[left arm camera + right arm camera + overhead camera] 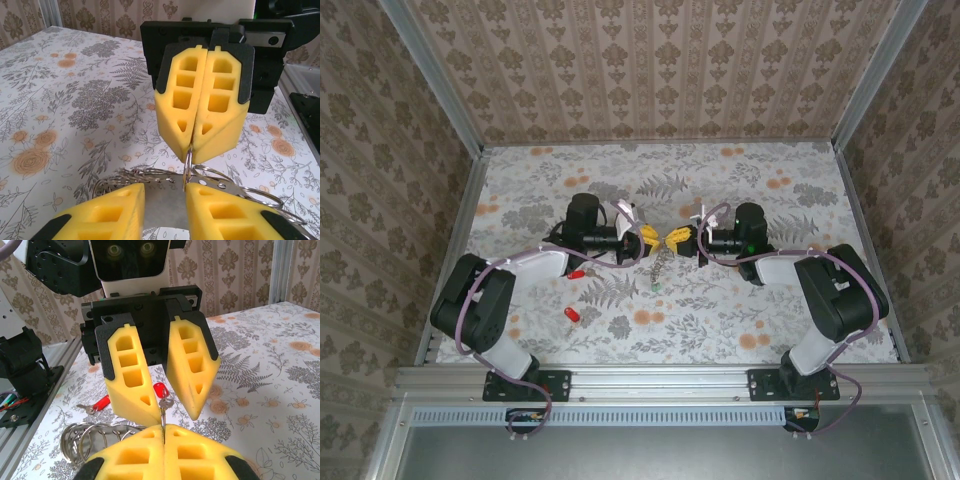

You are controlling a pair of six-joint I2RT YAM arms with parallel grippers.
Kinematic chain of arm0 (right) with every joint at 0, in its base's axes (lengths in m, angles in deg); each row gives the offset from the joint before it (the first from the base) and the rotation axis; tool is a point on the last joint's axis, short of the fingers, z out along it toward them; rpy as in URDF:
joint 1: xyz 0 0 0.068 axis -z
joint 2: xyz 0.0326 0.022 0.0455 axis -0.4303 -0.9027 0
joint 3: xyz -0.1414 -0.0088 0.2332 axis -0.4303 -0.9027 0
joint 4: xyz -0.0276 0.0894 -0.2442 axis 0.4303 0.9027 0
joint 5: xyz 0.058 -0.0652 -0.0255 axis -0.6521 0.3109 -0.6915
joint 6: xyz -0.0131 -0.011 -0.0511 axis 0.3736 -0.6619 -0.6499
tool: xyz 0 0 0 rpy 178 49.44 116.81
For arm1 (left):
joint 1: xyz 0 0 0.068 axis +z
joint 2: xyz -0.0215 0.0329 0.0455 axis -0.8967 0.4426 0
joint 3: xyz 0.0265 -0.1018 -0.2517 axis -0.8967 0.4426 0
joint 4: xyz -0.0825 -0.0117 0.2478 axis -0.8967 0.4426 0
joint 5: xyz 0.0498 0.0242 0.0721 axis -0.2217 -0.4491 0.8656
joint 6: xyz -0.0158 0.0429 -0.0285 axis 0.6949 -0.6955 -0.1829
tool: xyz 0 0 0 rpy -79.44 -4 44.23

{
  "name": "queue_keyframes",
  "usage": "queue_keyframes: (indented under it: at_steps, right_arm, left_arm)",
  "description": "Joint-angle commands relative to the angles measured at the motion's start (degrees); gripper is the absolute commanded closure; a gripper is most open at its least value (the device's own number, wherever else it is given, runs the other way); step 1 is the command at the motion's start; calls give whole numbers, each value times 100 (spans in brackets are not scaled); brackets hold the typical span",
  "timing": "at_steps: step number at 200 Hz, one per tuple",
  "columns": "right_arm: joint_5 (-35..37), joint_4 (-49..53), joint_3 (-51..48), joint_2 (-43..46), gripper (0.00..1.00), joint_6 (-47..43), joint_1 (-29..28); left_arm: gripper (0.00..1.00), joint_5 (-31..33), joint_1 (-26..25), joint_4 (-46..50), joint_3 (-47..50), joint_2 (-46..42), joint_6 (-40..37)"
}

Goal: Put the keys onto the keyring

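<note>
Hanging, the keyring (662,262) is pinched between right fingers (220,134)

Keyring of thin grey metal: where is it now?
Top view: the keyring is mid-table between the left gripper and the right gripper, whose shut jaws pinch it.

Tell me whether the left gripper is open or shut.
Open. Seen from the right wrist, the left gripper has its two yellow fingers standing apart, with the patterned table visible between them.
</note>
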State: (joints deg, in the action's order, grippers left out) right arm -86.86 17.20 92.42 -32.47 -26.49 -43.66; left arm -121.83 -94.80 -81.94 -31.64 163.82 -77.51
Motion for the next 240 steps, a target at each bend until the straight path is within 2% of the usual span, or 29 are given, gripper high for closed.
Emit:
queue_keyframes:
  at_steps: [1,44,75,122,144,155,169,196,240]
  right_arm:
    - [-237,-166,139,2,100,-48,-55]
    - [-218,-244,157,-34,100,17,-119]
    - [-226,-237,183,-60,100,25,-153]
    - [-229,-130,205,-65,100,13,-169]
    - [-193,125,192,-4,100,-148,-181]
    - [-121,719,270,87,96,-495,-179]
    - [-49,2004,483,298,89,-1321,-213]
    - [525,4528,1002,705,80,-2961,-311]
    - [1436,6268,1483,1119,74,-4186,-367]
  left_arm:
    - [75,-225,13,-166,-104,132,92]
    - [83,-258,-13,-177,-166,174,93]
    - [84,-295,-30,-197,-216,214,118]
    - [100,-333,-44,-204,-218,191,62]
    - [100,-333,-48,-107,-225,109,-19]
    - [100,-292,-48,114,-246,40,-194]
    - [100,-205,-48,439,-283,-58,-448]
    - [100,105,-48,1507,-457,-253,-1138]
    - [100,668,-92,2667,-714,-519,-1906]
